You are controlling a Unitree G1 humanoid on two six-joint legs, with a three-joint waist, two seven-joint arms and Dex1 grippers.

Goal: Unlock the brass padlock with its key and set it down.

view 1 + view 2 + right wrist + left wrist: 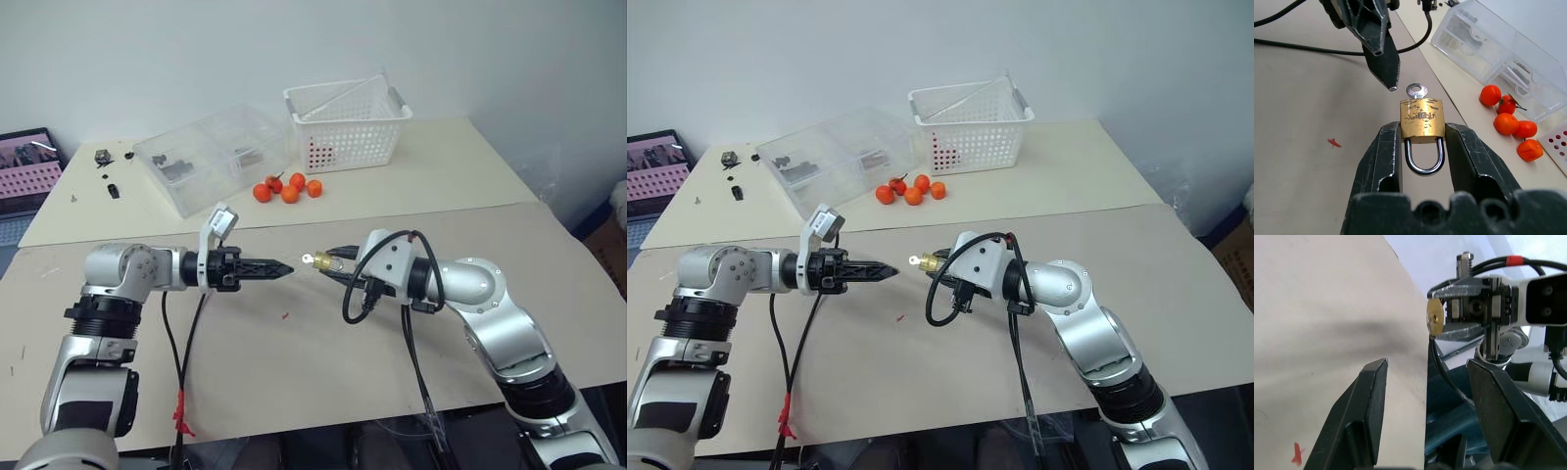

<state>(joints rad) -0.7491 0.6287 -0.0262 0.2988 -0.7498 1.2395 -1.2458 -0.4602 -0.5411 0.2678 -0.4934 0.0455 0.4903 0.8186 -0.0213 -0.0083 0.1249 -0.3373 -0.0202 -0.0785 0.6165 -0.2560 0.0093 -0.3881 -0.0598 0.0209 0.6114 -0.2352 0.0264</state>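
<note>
The brass padlock (1422, 119) is held above the table, and my right gripper (1422, 129) is shut on its body, one finger on each side. Its silver shackle (1423, 159) points back toward the wrist. The key (1416, 91) sticks out of the padlock's far end, round head outward. From the head views the padlock (327, 260) and the key (309, 259) face my left gripper (284, 269). That gripper is open, level and empty. Its tips sit a short gap from the key head, not touching it.
Several small orange fruits (289, 188) lie beyond the grippers. A clear plastic box (211, 157) and a white basket (348, 122) stand farther back. A red speck (285, 315) marks the beige table (245, 372). Small dark parts (106, 171) lie at the far left.
</note>
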